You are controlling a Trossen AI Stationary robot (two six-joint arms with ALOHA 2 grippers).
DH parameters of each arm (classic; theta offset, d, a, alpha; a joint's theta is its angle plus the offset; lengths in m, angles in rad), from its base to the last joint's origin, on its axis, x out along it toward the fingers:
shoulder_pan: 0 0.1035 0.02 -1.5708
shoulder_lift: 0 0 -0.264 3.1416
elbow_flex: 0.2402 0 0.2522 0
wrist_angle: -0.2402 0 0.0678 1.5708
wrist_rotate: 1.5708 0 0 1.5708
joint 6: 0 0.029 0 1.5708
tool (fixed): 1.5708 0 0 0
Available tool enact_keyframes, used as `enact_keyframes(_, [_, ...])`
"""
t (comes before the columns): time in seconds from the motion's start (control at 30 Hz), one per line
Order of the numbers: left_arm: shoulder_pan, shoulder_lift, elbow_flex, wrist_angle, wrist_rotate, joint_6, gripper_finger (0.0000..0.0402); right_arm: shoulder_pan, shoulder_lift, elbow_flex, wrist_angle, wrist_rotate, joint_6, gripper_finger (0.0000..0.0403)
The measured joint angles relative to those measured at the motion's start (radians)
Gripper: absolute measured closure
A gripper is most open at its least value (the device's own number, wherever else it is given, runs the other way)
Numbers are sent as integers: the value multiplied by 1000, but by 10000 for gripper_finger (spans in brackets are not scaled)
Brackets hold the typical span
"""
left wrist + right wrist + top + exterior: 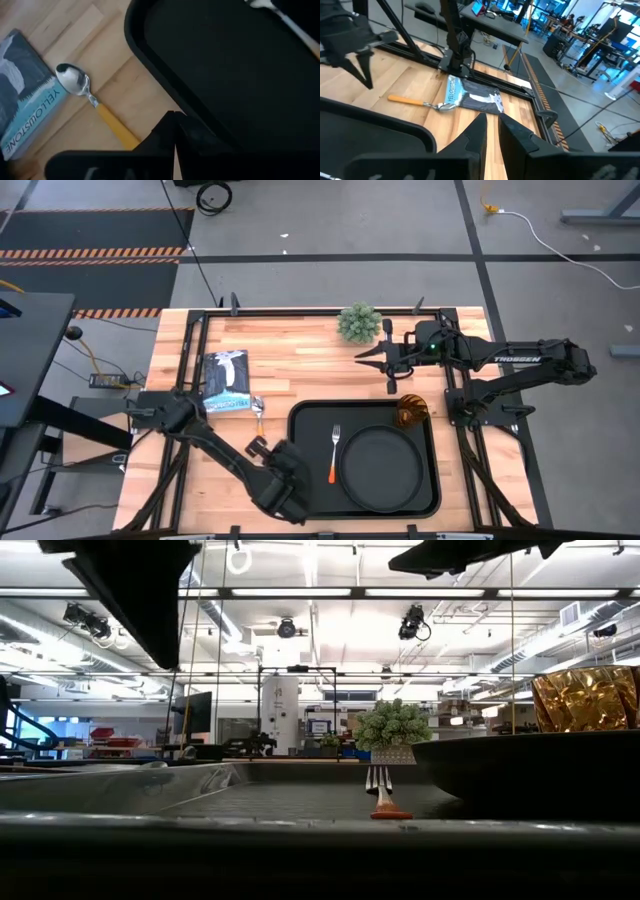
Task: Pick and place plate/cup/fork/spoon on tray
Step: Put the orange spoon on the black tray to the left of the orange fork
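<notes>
The black tray (310, 480) lies at the table's near middle. On it are the round black plate (380, 468) on its right part, the orange-handled fork (334, 452) left of the plate, and the amber cup (412, 412) upright in the far right corner. The spoon (82, 90) lies flat on the wood left of the tray, its bowl by a booklet. My left gripper (260, 448) hovers shut over the tray's left rim, beside the spoon's handle end (125, 135). My right gripper (380, 365) is slightly open and empty in the air, beyond the tray's far edge.
A Yellowstone booklet (226, 382) lies left of the spoon. A small green potted plant (358, 323) stands at the table's far middle. Bare wood shows between the plant and the tray. Black frame rails run along the table's edges.
</notes>
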Motion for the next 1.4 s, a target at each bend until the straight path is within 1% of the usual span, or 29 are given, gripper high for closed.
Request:
enact_keyframes(0.1, [-13, -31, -58, 13, -15, -51, 393, 0, 0, 0, 4, -12, 0, 349])
enact_keyframes(0.2, [-24, -86, -150, 57, -20, -107, 396, 0, 0, 0, 4, -11, -4, 349])
enact_keyframes(0.37, [-31, -217, -364, 234, -44, -217, 395, 0, 0, 0, 4, -12, -10, 349])
enact_keyframes(0.47, [-25, -268, -470, 327, -52, -334, 390, 0, 0, 0, 4, -12, -11, 349])
enact_keyframes(0.53, [-16, -274, -506, 337, -34, -452, 385, 0, 0, 0, 3, -11, -11, 349])
enact_keyframes(0.6, [-1, -274, -524, 333, 23, -538, 378, 0, 0, 0, 4, -11, -11, 349])
enact_keyframes(0.7, [24, -273, -536, 341, 93, -560, 359, 0, 0, 0, 5, -12, -11, 349])
enact_keyframes(0.9, [60, -273, -541, 354, 106, -565, 285, 0, 0, 0, 5, -12, -7, 349])
enact_keyframes(1.0, [84, -273, -541, 354, 144, -564, 248, 0, 0, 0, 5, -12, -7, 349])
enact_keyframes(1.1, [103, -272, -541, 355, 185, -561, 222, 0, 0, 0, 4, -12, -7, 349])
enact_keyframes(1.27, [118, -272, -541, 355, 189, -414, 208, 0, 0, 0, 4, -12, -3, 349])
enact_keyframes(1.33, [120, -272, -541, 354, 188, -411, 210, 0, 0, 0, 4, -12, 0, 349])
enact_keyframes(1.4, [120, -272, -541, 355, 164, -410, 213, 0, 0, 0, 3, -12, 0, 349])
